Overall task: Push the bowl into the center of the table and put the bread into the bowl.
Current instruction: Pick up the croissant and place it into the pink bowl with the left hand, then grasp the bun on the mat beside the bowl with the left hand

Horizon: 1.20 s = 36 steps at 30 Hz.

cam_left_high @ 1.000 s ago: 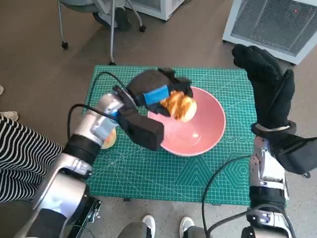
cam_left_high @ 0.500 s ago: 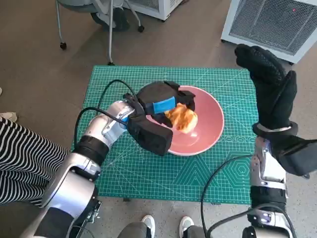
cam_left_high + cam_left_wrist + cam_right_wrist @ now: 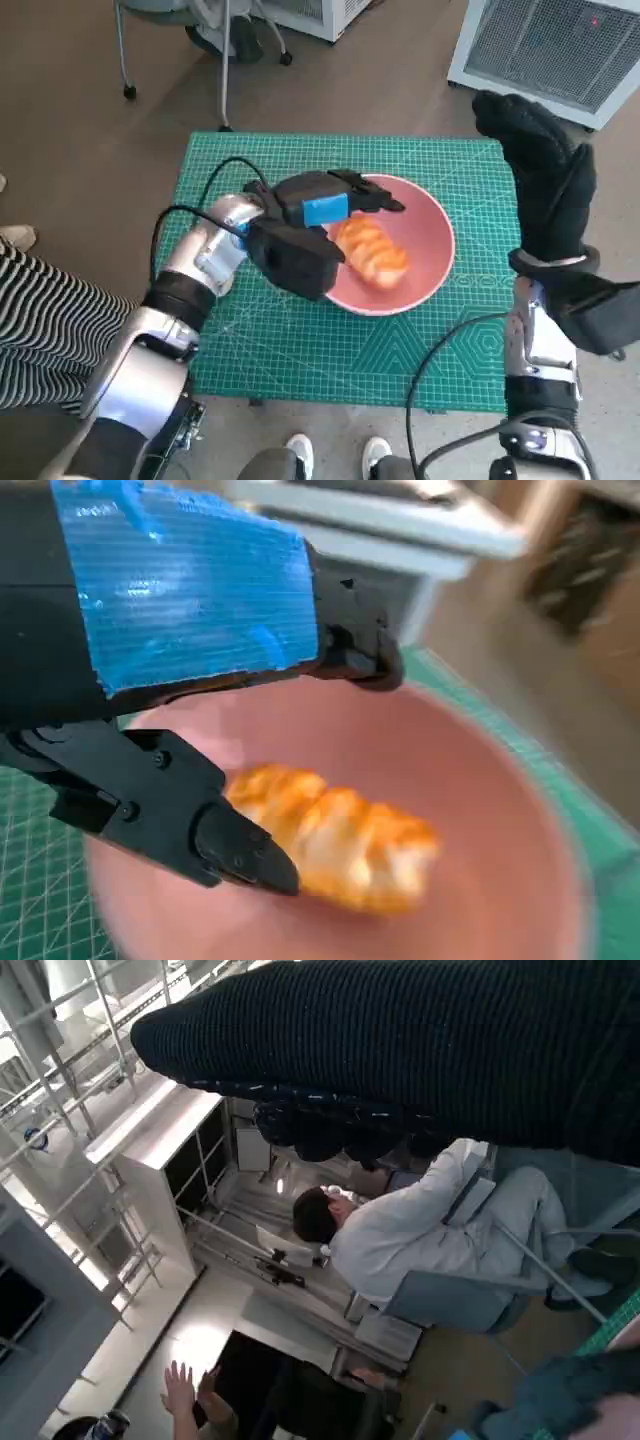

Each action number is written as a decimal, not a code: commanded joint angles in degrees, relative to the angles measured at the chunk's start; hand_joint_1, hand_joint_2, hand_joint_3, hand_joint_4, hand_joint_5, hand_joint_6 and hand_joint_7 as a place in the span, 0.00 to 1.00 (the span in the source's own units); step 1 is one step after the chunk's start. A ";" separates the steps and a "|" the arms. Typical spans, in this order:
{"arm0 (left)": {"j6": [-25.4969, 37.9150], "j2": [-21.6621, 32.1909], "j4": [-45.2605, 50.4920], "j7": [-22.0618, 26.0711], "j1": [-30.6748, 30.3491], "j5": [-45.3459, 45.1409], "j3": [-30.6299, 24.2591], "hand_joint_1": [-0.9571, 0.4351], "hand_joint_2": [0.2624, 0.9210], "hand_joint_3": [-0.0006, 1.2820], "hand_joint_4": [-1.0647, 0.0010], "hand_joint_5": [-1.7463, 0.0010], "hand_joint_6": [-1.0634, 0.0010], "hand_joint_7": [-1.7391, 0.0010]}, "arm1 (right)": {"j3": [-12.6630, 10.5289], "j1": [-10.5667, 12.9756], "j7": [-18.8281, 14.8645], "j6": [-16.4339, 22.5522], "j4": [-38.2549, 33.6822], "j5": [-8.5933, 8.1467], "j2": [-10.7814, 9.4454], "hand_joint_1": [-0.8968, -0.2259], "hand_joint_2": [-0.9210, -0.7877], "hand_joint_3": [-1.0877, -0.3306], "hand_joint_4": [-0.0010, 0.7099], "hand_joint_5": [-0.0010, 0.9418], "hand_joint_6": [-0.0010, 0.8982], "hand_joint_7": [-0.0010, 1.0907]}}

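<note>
Green cutting mat (image 3: pixel 300 350): is lying spread over the counter, printed with a pale grid.
Floor (image 3: pixel 90 110): is showing brown round the counter.
White grilled unit (image 3: pixel 560 45): is standing on the floor beyond the far right corner.
Chair legs on castors (image 3: pixel 225 60): are standing beyond the far edge.
Striped fabric (image 3: pixel 40 330): is showing at the left.
White shoes (image 3: pixel 335 455): are showing at the near edge.
Person in white (image 3: pixel 420 1235): is being seen seated in the right wrist view.

My left hand (image 3: pixel 325 205) is black with blue tape across its back; my right hand (image 3: pixel 540 175) wears a black knitted glove. Both forearms are pale silver, trailed by black cables.
</note>
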<state>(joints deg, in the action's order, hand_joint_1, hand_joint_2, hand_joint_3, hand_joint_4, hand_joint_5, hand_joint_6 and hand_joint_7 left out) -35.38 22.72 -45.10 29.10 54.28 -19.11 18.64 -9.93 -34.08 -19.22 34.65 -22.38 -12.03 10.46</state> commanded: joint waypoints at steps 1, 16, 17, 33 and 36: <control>0.60 8.57 10.71 9.97 -4.20 12.30 -7.10 0.34 0.88 0.02 1.00 1.00 0.83 0.97 | -0.02 2.22 0.41 -0.71 0.02 -0.21 -0.13 0.30 0.00 0.52 0.24 0.00 0.06 0.39; 9.73 23.93 25.07 22.51 -14.72 28.49 -20.97 0.35 0.82 0.00 0.89 0.98 0.71 0.93 | 0.17 3.00 -0.09 -1.23 0.72 -1.17 -0.36 0.29 0.00 0.53 0.24 0.00 0.07 0.39; 9.80 24.64 24.89 23.02 -15.10 28.66 -21.51 0.35 0.80 0.00 0.89 0.98 0.70 0.93 | 0.18 2.95 -0.16 -1.17 0.57 -1.28 -0.36 0.29 0.00 0.53 0.24 0.00 0.07 0.39; 13.80 29.93 26.25 22.03 -21.45 22.88 -22.64 0.45 0.72 0.00 0.86 0.99 0.71 0.93 | 0.50 2.13 -1.21 -1.30 -0.98 -2.39 -0.89 0.30 0.00 0.53 0.24 0.00 0.07 0.38; 14.96 29.90 26.76 21.61 -22.50 21.30 -22.15 0.45 0.72 0.00 0.85 0.99 0.70 0.93 | 0.55 1.99 -1.43 -1.47 -1.17 -2.61 -0.91 0.30 0.00 0.53 0.23 0.00 0.07 0.38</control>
<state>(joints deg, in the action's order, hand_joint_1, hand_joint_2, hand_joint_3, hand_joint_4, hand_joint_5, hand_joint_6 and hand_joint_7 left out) -21.78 51.70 -19.66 51.42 33.24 3.99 -4.14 -9.64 -32.62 -19.95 34.24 -22.51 -13.80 10.01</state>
